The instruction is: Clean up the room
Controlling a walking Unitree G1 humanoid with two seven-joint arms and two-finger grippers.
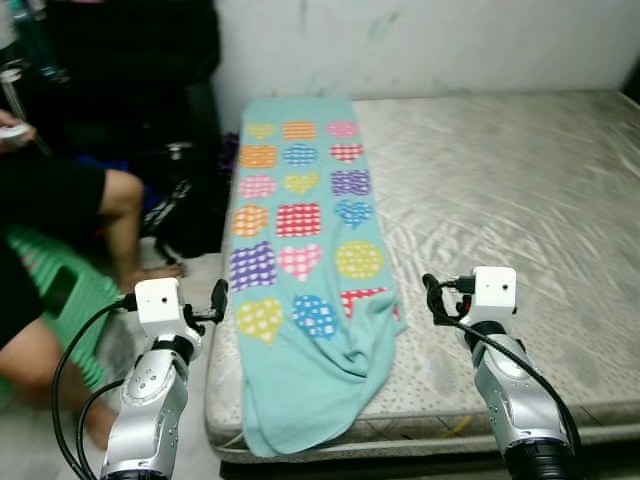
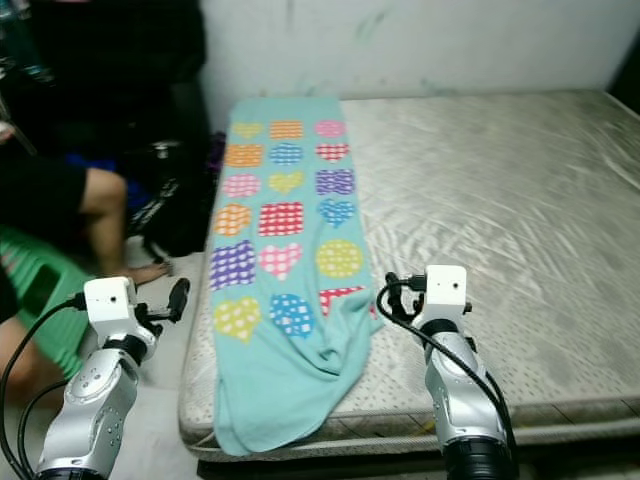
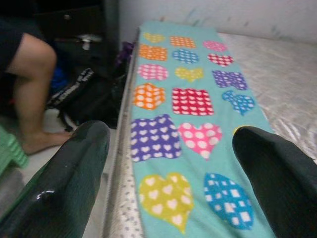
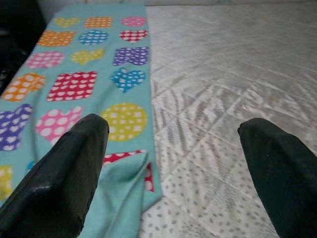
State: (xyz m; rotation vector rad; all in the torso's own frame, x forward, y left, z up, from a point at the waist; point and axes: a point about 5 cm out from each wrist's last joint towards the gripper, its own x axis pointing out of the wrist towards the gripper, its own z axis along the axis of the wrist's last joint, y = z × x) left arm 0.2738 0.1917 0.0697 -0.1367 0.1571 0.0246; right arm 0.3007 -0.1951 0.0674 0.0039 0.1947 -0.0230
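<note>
Mattress [image 1: 500, 190] bears a teal blanket [image 1: 300, 250] lengthwise.

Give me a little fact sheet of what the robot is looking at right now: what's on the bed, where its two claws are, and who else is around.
Bed: bare grey mattress
On it: teal blanket with coloured hearts, along the robot's left edge, near end hanging over
Left gripper: open, raised beside the bed edge
Right gripper: open, above the mattress near the blanket's corner
Holding: nothing in either
Nearby: seated person's leg, green stool, both on the left
</note>
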